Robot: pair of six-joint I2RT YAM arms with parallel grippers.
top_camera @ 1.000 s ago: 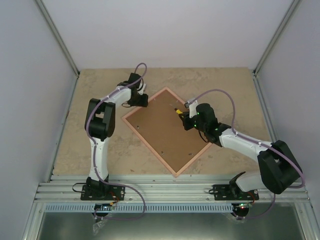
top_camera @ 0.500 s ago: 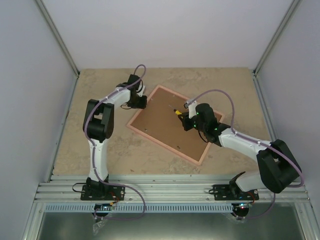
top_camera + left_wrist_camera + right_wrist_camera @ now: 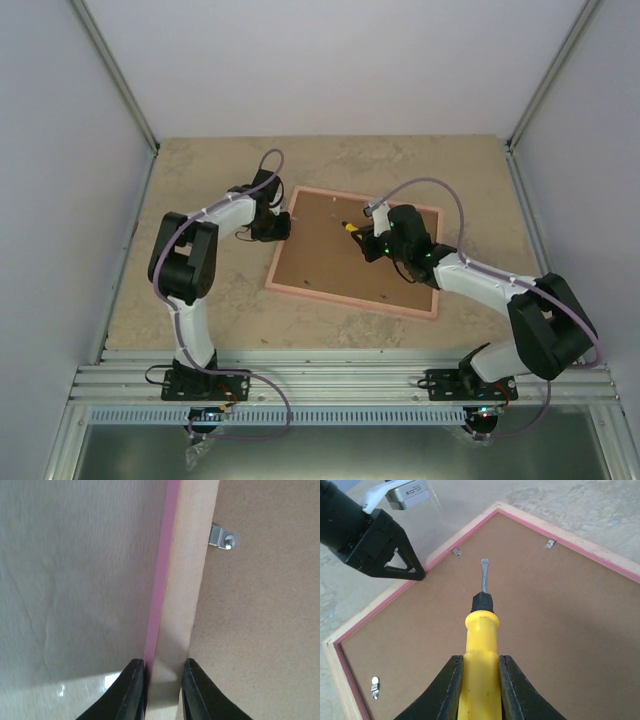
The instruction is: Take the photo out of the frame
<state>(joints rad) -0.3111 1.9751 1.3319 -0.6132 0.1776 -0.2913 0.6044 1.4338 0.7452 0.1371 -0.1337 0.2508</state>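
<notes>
The pink frame (image 3: 352,300) lies face down on the table, its brown backing board (image 3: 340,260) up. The photo is hidden under the board. My left gripper (image 3: 278,228) is shut on the frame's left rail (image 3: 177,630), one finger on each side of it. My right gripper (image 3: 372,240) hovers over the board's upper middle, shut on a yellow-handled screwdriver (image 3: 479,650) whose flat metal tip (image 3: 483,575) points toward the frame's far corner. Small metal retaining clips (image 3: 550,543) sit along the board's edge; another clip (image 3: 222,537) shows in the left wrist view.
The frame rests on a beige stone-patterned tabletop (image 3: 200,290) enclosed by grey walls. An aluminium rail (image 3: 330,385) runs along the near edge by the arm bases.
The frame has turned counterclockwise from a diamond position to nearly square with the table, dragged by my left gripper. The right gripper with the screwdriver stayed over the board, shifting slightly.
</notes>
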